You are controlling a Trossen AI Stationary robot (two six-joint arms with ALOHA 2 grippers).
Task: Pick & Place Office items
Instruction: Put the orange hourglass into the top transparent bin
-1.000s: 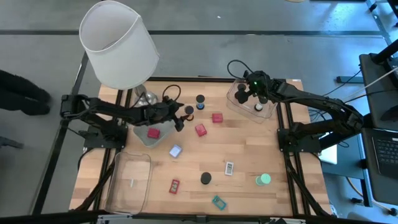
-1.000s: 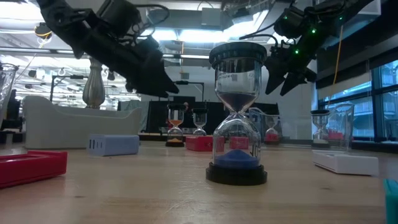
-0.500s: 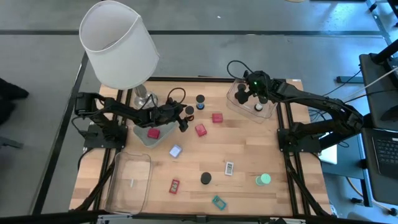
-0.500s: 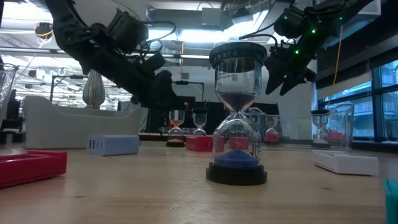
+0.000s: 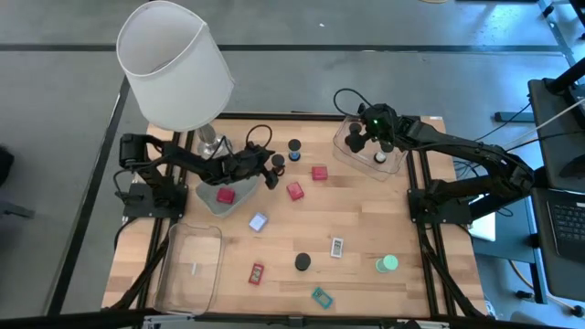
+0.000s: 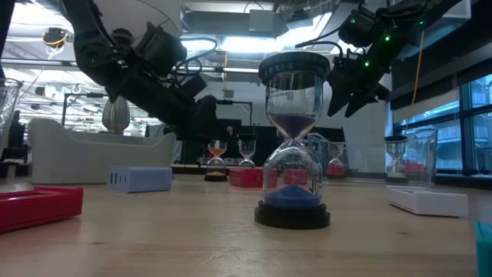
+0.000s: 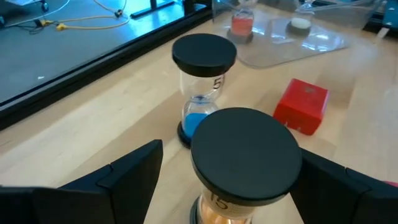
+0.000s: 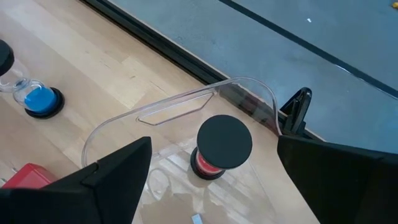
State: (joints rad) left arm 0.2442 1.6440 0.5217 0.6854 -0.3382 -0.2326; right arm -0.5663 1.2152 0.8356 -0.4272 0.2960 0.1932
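**Both pincers hanging wide over sand timers at the table's far side**

On the left, the white-shaded lamp is standing over the far corner of the table, and a clear tray is lying near the front edge. The left pincer is reaching in past a second tray holding a red block; its fingers are spreading wide on either side of an orange sand timer without touching it. Just beyond that timer a blue sand timer is standing upright, with a red cube nearby.

Across the middle, office items are lying scattered: a red block, a pale blue piece, a small red piece, a dark-capped timer, a white-labelled bit, a teal piece and a green disc.

On the right, the right pincer is hovering with its fingers wide apart above a far-corner tray (a red sand timer is standing inside it).
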